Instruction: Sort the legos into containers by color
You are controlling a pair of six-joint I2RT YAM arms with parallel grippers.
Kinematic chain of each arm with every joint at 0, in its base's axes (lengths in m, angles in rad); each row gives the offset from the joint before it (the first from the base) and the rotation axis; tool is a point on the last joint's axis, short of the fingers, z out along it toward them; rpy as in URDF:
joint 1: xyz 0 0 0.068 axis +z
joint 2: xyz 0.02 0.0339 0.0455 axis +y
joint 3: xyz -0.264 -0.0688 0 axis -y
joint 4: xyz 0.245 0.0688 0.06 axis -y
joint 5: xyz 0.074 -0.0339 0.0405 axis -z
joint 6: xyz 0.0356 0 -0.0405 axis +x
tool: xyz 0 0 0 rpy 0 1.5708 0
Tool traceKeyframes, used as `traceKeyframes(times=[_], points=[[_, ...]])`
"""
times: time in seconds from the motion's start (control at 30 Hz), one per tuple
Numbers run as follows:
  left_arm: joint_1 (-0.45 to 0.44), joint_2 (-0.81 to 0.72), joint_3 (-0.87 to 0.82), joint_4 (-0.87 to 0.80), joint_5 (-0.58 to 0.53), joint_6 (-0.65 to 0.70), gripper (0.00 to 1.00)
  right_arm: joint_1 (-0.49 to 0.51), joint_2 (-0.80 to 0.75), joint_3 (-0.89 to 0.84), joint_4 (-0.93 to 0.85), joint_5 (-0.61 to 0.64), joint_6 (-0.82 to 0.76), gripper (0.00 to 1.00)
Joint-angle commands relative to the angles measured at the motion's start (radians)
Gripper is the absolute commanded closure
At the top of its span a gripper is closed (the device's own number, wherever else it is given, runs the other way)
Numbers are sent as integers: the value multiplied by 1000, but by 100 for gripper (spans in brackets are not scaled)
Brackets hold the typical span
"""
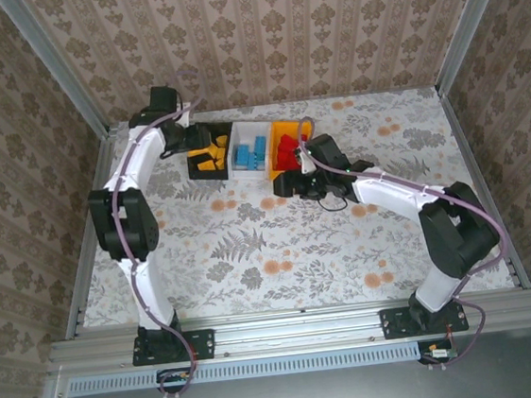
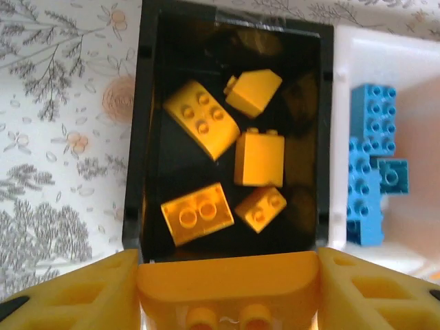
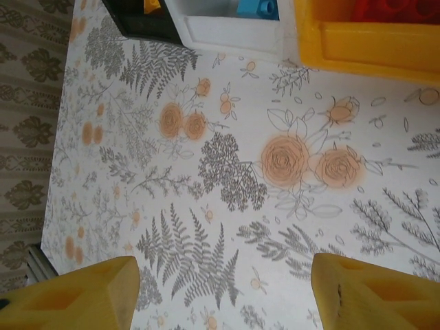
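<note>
Three bins stand in a row at the back of the table: black bin (image 1: 205, 149), white bin (image 1: 250, 150), orange bin (image 1: 286, 147). Several yellow-orange bricks (image 2: 201, 117) lie in the black bin (image 2: 137, 137). Light blue bricks (image 2: 371, 148) lie in the white bin (image 2: 342, 103). Red bricks (image 1: 285, 151) fill the orange bin. My left gripper (image 2: 229, 302) hangs over the black bin's near edge, opening around a yellow-orange brick (image 2: 229, 285). My right gripper (image 3: 223, 292) is open over bare tablecloth, just in front of the orange bin (image 3: 371, 48).
The floral tablecloth (image 1: 270, 246) stretches across the near half of the table. Metal frame rails (image 1: 89, 236) and patterned walls close in the sides and back. The right arm (image 1: 389, 195) reaches diagonally toward the bins.
</note>
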Motion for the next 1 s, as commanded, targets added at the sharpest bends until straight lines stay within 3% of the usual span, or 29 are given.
traceKeyframes(times=[0.0, 0.2, 0.4, 0.67, 0.97], points=[[3, 94, 119, -28, -30, 12, 42, -7, -75, -56, -42, 26, -23, 32], [-10, 218, 282, -25, -41, 45, 41, -6, -153, -117, -92, 68, -48, 31], [-29, 313, 400, -72, -47, 61, 26, -8, -190, -130, -117, 101, -62, 29], [-28, 286, 356, -58, -36, 58, 16, -9, -186, -122, -114, 103, -62, 25], [-27, 150, 243, -15, -17, 56, 12, -9, -208, -124, -119, 109, -68, 24]])
